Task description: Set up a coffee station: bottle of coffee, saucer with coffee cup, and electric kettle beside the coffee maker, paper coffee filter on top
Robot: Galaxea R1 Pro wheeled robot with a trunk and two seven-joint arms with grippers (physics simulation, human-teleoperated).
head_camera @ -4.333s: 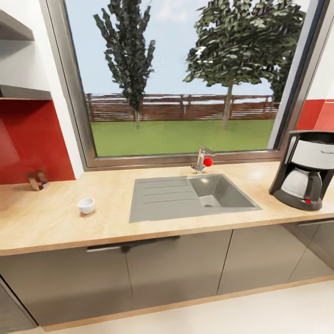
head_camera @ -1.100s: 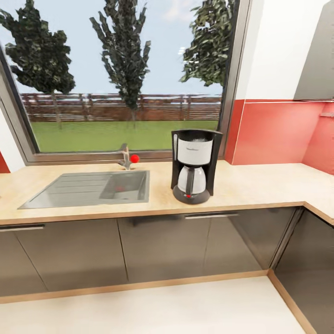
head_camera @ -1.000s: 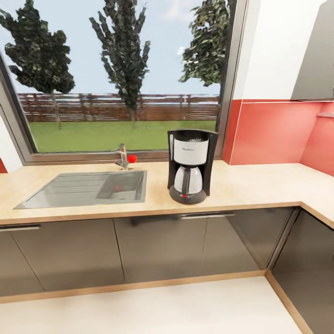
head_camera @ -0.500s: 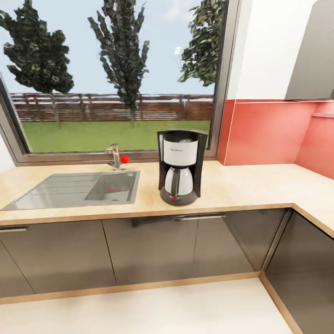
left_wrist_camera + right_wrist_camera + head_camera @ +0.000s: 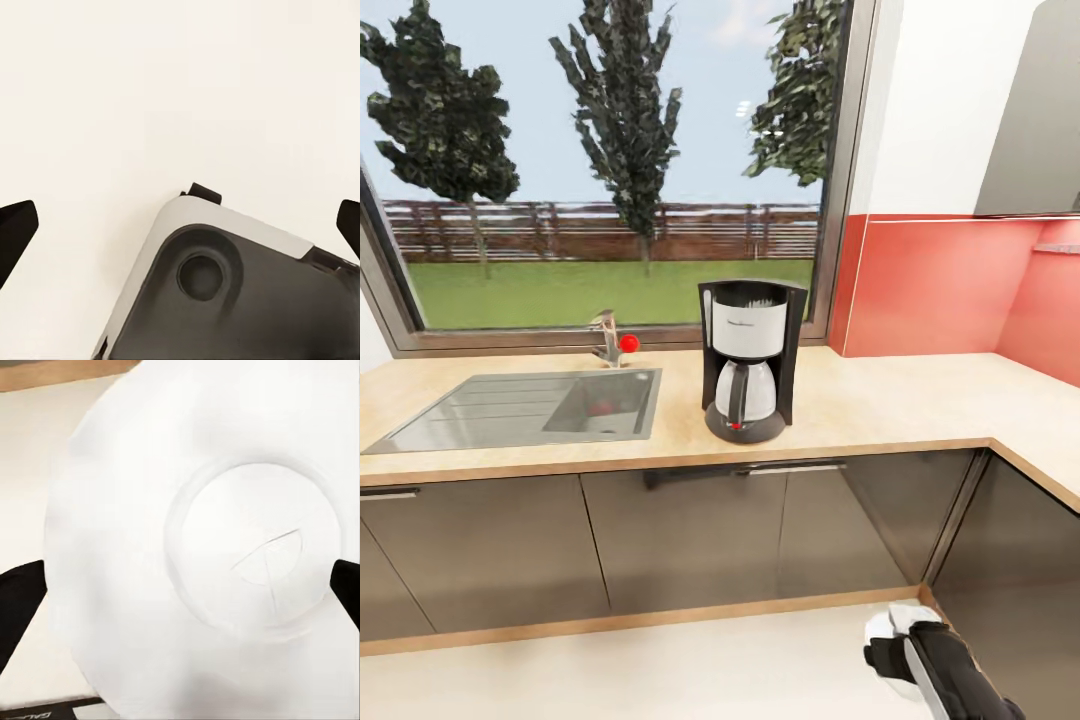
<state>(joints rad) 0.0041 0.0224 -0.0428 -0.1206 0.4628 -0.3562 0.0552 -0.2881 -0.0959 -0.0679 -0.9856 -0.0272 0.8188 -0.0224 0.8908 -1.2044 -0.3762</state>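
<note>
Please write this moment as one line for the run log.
coffee maker: on counter | right gripper: at saucer, grip unclear | left gripper: open

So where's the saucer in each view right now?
Head view: saucer at the bottom right, white, partly covered by the right hand, low over the floor.
Right wrist view: the white disc spanning the space between the fingertips.
Left wrist view: looks down at pale floor and a grey robot part.
Shared landmark: the wooden plinth strip under the cabinets, also seen in the right wrist view.
</note>
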